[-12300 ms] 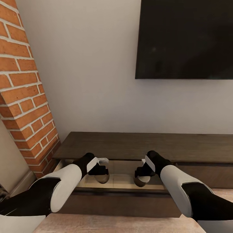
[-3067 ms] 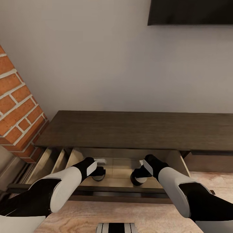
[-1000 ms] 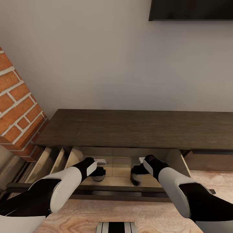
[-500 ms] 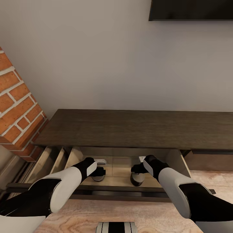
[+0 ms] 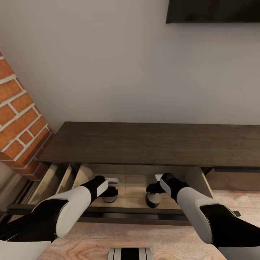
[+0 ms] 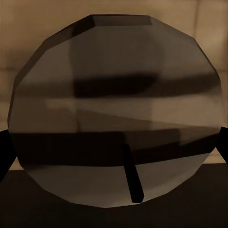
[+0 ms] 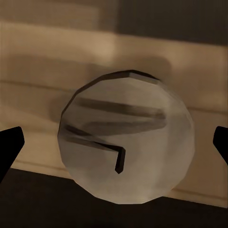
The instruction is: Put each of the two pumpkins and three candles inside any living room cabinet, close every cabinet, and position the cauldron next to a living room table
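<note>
Pincer states first: right pincer [image 5: 153, 189] spread wide, dark fingertips [image 7: 10, 145] well apart on either side of the right candle [image 7: 126, 137], not touching it. Left pincer [image 5: 110, 190] hard up against the left candle [image 6: 116, 111], tips only just visible at that candle's flanks; whether clamped on it or merely bracketing it, cannot tell.

Both candles upright, wicks up, the right one on the pale wood floor of the pulled-out drawer [image 5: 135, 191], the left one either resting there too or still held above it, cannot tell which; side by side with a gap between. Right candle directly below its own pincer, straight down along the fingers. Round and squat, so no long axis to line up with. Right candle apparently released already; judged next: lift that arm straight up and clear, then check the left.

Drawer open from the cabinet [image 5: 151, 144], dark front rail [image 5: 144, 213] lying between robot and candles, likely to catch a wrist on a low pull-back. Brick fireplace [image 5: 18, 122] off to the left, plain wall behind, TV [image 5: 213, 11] above, light wood floor [image 5: 159, 242] below.
</note>
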You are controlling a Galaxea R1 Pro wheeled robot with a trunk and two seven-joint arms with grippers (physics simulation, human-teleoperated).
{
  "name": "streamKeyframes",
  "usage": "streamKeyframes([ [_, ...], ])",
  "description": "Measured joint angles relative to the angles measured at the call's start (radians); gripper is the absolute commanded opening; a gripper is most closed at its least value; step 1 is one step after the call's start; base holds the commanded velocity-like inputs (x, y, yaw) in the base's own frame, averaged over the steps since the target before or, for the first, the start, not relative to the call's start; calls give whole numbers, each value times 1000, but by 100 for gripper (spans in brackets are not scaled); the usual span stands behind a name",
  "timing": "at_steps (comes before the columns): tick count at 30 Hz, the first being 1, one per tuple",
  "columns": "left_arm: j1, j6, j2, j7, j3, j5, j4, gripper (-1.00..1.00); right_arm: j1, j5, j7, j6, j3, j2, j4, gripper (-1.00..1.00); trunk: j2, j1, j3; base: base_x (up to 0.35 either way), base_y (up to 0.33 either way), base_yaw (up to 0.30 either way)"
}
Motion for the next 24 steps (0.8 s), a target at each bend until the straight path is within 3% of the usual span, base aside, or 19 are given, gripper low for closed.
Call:
streamKeyframes([
  [10, 1, 4, 0, -1, 0, 0, 0, 100, 0, 0, 0, 1, 0, 0, 0, 100, 0, 0, 0, 0, 0, 0],
  [16, 1, 112, 0, -8, -1, 0, -7, 100, 0, 0, 0, 2, 0, 0, 0, 100, 0, 0, 0, 0, 0, 0],
  [24, 1, 138, 0, -8, -3, 0, -12, 100, 0, 0, 0, 3, 1, 0, 0, 100, 0, 0, 0, 0, 0, 0],
])
